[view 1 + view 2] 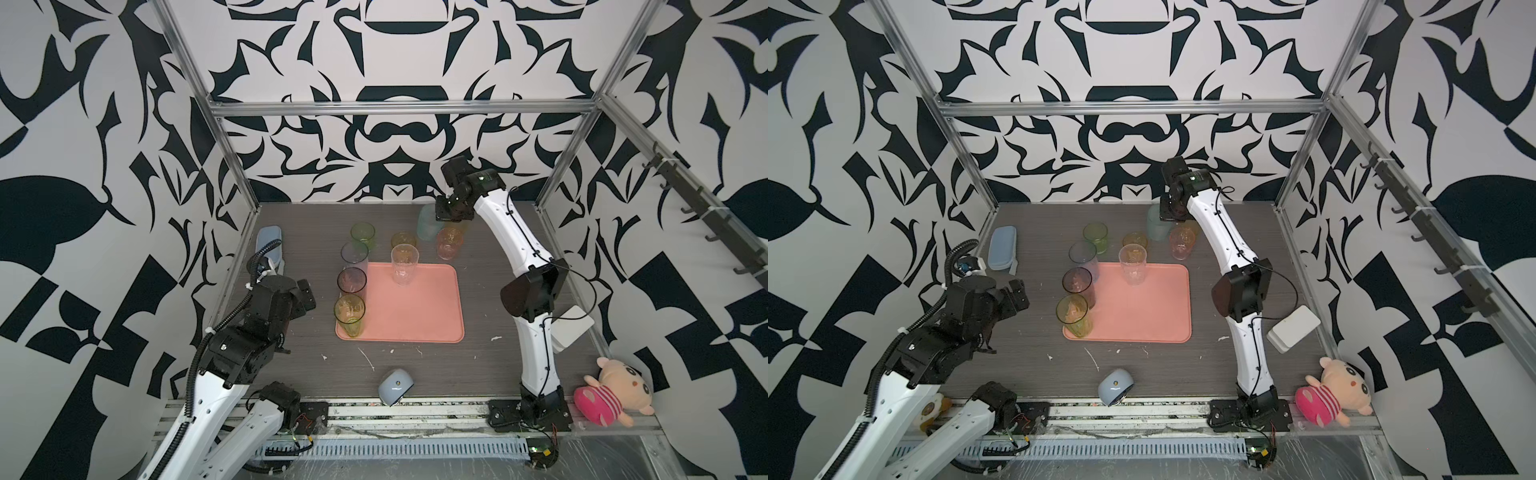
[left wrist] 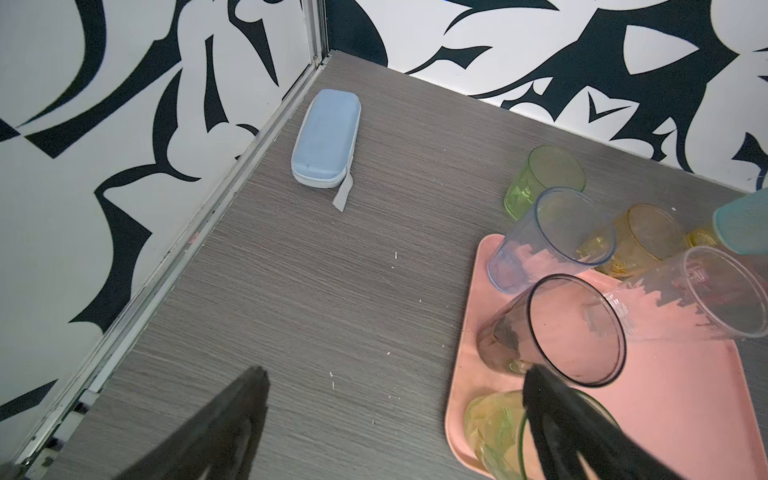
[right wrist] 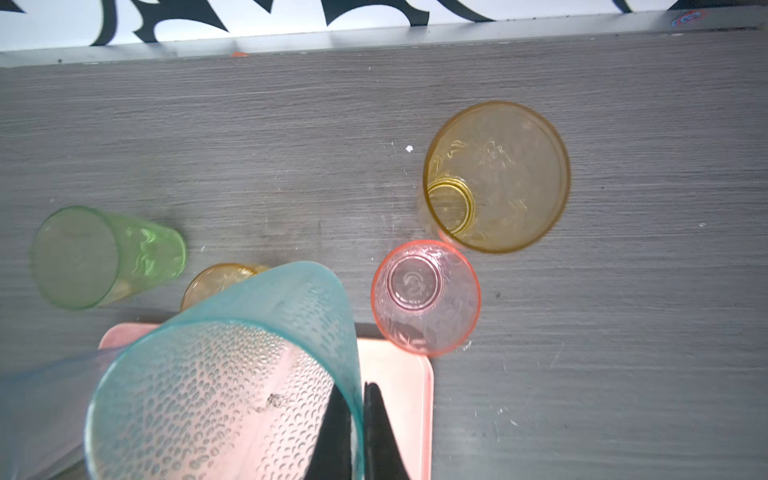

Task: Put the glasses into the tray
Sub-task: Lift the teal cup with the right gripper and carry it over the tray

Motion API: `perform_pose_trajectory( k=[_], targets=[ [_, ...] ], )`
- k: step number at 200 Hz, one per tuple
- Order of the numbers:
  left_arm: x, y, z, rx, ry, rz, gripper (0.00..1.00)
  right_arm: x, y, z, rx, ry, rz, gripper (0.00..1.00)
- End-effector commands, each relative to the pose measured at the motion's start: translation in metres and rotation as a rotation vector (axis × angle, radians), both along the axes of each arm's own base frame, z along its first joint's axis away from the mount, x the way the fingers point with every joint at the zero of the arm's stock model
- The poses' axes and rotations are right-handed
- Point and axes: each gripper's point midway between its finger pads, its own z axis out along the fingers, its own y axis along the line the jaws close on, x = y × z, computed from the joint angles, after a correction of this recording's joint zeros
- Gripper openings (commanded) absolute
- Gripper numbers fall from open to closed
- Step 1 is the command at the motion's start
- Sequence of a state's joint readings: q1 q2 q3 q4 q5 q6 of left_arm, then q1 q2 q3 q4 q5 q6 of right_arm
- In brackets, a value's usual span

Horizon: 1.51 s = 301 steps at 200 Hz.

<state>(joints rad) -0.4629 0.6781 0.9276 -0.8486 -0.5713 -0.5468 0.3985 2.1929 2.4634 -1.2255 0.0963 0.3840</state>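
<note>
The right gripper is closed on the rim of a teal dimpled glass, one finger inside the wall and one outside. The glass hangs tilted near the far right corner of the salmon-pink tray, which shows through it in the right wrist view. Just beside it on the grey table stand a pink-orange glass, a larger amber glass, a small amber glass and a short green glass, all beyond the tray's far edge.

The left gripper hovers with its jaws spread wide and holds nothing, just left of the tray. Four glasses stand in the tray: a yellow-green one in the near left corner, a grey one behind it, a blue one at the far left corner, and a clear one by the far edge.

A pale-blue zip case lies at the table's far left.
</note>
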Motion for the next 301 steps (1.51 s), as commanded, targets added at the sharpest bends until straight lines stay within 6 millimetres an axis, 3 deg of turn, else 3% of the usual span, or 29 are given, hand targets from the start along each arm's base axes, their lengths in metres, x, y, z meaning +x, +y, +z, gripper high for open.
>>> perform_pose_trajectory(
  k=[1,65,167,235,301],
  targets=[
    [0.001,-0.003,-0.005,-0.023,0.007,-0.003,0.99,-0.023,-0.006,0.034,-0.015,-0.040,0.012,0.00],
    [0.010,-0.010,-0.009,-0.054,-0.013,-0.007,1.00,-0.071,-0.014,0.059,-0.068,-0.055,0.046,0.00],
    [0.022,-0.014,-0.010,-0.063,-0.045,-0.002,1.00,-0.147,-0.037,0.065,-0.086,-0.075,0.054,0.00],
    [0.024,-0.018,-0.013,-0.075,-0.040,-0.007,1.00,-0.187,-0.045,0.049,-0.095,-0.043,0.059,0.00],
    [0.025,-0.020,-0.017,-0.083,-0.035,-0.009,0.99,-0.214,-0.039,0.027,-0.122,0.007,0.080,0.00]
  ],
)
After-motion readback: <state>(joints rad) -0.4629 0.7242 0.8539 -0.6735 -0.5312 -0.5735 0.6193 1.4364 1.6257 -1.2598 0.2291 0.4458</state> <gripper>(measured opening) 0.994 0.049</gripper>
